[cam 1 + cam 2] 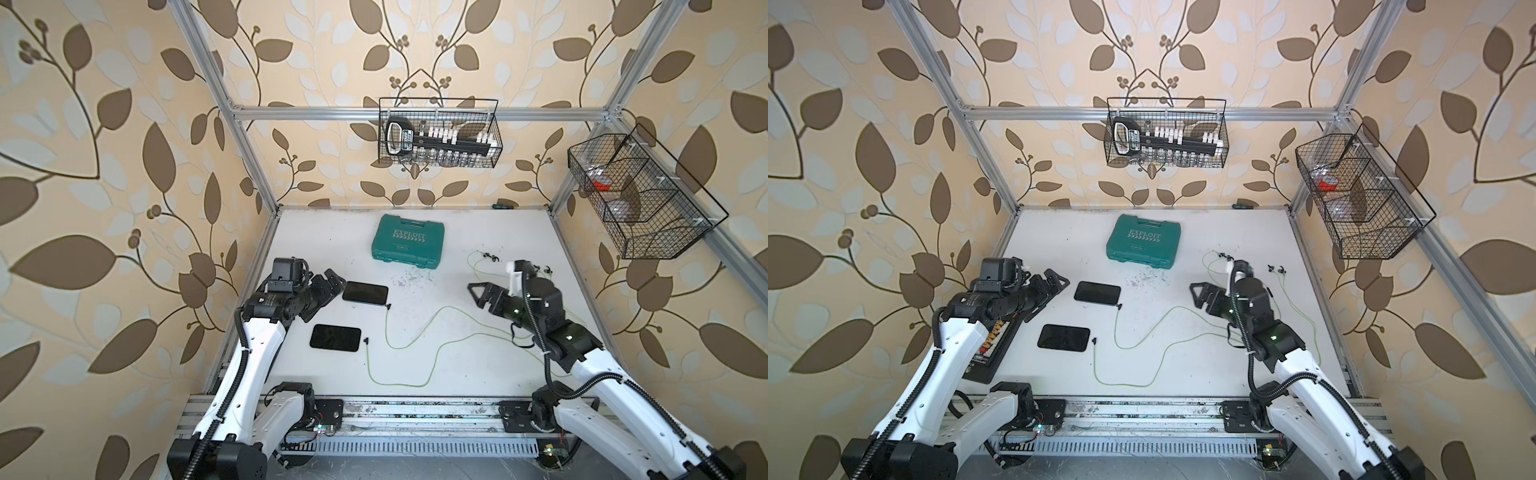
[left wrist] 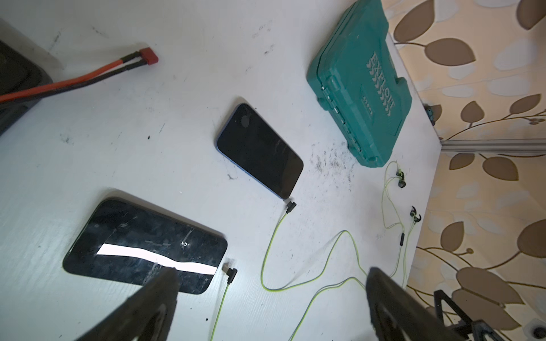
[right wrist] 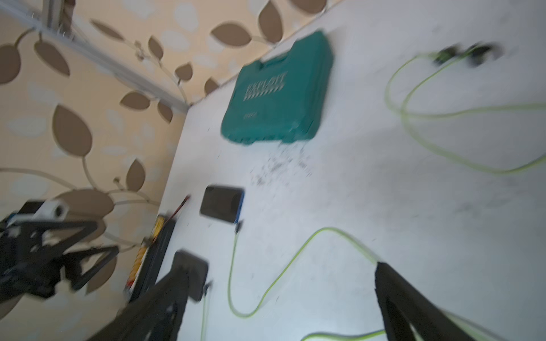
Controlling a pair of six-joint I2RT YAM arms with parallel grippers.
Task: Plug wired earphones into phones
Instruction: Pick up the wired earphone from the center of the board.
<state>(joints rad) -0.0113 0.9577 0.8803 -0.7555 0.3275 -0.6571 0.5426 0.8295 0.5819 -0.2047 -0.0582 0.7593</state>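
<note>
Where the far wall counts as 12 o'clock on the white table [image 1: 457, 365], the stock reads as follows.

Far phone [image 1: 365, 294]: flat, black, screen up, at 9 o'clock from the table's centre.

Near phone [image 1: 336, 338]: same kind, at 8 o'clock, close to the first but apart from it.

Far plug [image 2: 291, 206]: small, black, angled, touching the 3 o'clock end of the far phone.

Near plug [image 2: 231, 273]: same kind, just off the 3 o'clock end of the near phone. How deep the far plug sits cannot be told.

Earphone cables [image 2: 262, 265]: two, yellow-green, looping loose from the plugs across the centre towards 3 o'clock.

First earbud pair [image 2: 401, 181] and second earbud pair [image 2: 415, 215]: black, lying at 2 o'clock.

Left gripper [image 1: 326, 299]: at 9 o'clock, near the far phone's outer end, jaws spread wide, nothing between them.

Right gripper [image 1: 478, 296]: at 3 o'clock, jaws apart and empty. Its wrist view is blurred.

Teal case [image 1: 408, 241]: marked EXPLOIT, lid down, at 12 o'clock.

Black box [image 1: 994, 345]: yellow-red labels, at the 8 o'clock edge, partly under the left arm.

Red-and-black lead [image 2: 88, 78]: red connector, lying beside the box.
</note>
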